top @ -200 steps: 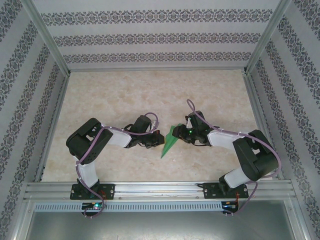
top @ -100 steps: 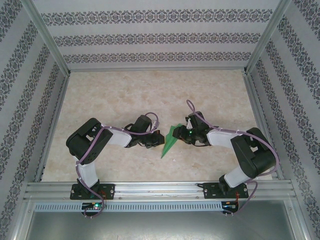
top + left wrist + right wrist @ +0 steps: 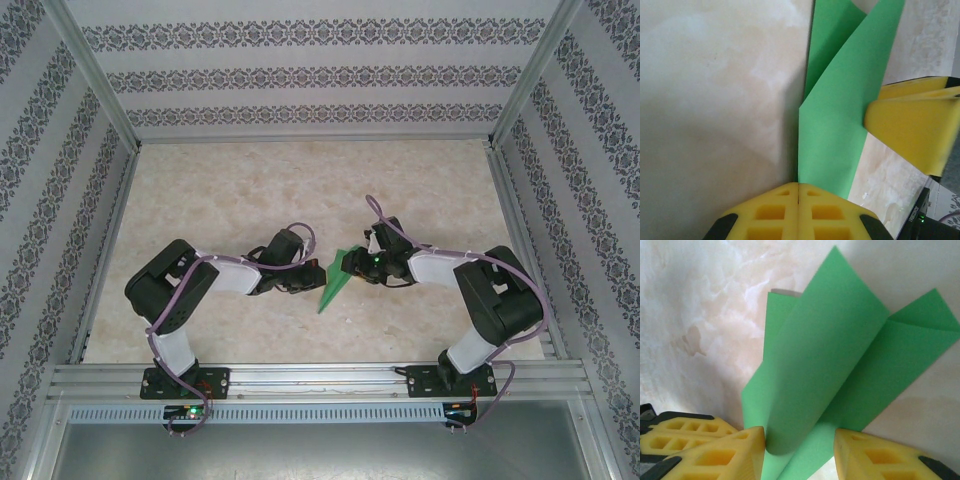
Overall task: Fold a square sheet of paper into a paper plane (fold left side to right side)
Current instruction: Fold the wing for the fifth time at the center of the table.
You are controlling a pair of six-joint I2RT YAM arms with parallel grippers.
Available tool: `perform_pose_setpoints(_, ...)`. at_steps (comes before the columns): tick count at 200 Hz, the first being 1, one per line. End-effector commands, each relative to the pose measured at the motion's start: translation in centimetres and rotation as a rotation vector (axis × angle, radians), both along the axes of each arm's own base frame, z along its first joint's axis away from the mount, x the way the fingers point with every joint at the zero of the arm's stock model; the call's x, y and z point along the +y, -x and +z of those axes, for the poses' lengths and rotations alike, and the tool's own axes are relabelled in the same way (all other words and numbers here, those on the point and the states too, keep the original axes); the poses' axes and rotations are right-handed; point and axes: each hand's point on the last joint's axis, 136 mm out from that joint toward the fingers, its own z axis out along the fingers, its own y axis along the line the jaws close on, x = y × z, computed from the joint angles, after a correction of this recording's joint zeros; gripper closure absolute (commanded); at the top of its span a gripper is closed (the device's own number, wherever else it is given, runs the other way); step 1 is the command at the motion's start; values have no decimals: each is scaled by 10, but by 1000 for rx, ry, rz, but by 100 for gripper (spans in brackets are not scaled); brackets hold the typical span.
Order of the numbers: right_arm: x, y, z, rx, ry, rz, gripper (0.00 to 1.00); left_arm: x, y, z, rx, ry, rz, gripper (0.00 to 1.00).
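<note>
From above, we saw both arms bent low over the table, wrists meeting at its centre. The left gripper reached toward 3 o'clock, jaws pressed together on the edge of the green paper plane. The right gripper reached toward 9 o'clock, jaws apart, straddling a curled flap. The plane's tip pointed to 7 o'clock.

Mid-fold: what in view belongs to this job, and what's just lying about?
Job: green paper, left gripper, right gripper.
Not the job: table, patterned walls, metal rail.
</note>
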Motion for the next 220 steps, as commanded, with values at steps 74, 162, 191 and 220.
perform_pose_setpoints(74,8,-13,-3,-88,26,50,59,-12,8,13,-34,11,-81,99)
perform_pose_setpoints(162,3,-8,-8,-72,47,49,59,-12,5,-5,-3,-44,-87,99)
perform_pose_setpoints(191,2,-6,-10,-65,52,49,59,-9,6,-13,8,-68,-78,99)
perform_pose_setpoints(220,0,-4,-7,-63,46,42,59,-7,8,-21,28,-84,-77,99)
